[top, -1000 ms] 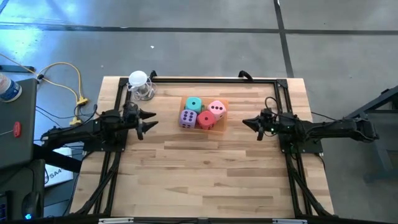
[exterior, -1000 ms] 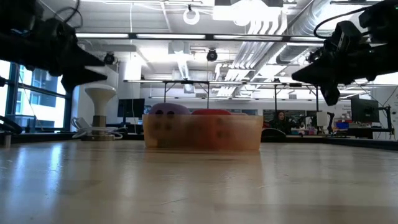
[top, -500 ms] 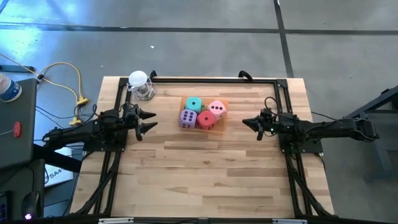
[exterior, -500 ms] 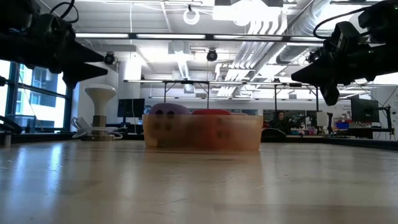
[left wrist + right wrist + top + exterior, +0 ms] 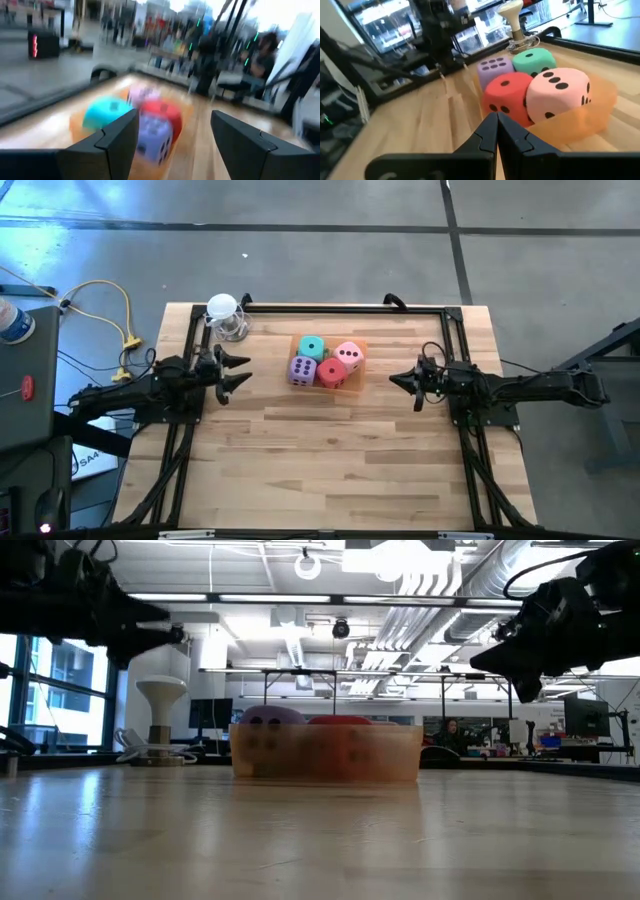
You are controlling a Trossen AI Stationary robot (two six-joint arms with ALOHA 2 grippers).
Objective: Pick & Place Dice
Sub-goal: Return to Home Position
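On the left, spread open and empty: left gripper [image 5: 243, 370], hovering above the table [image 5: 330, 460], near the white bulb. Could clip that bulb if swung wide while pulling away. In the middle, green die [image 5: 312, 347], purple die [image 5: 302, 369], red die [image 5: 331, 372] and pink die [image 5: 349, 356], all heaped in the tray [image 5: 356, 383], pink sitting down beside the others. Might spill with any knock. On the right, pinched shut on nothing: right gripper [image 5: 394, 380], aimed at the tray, near it; risky only if driven forward.
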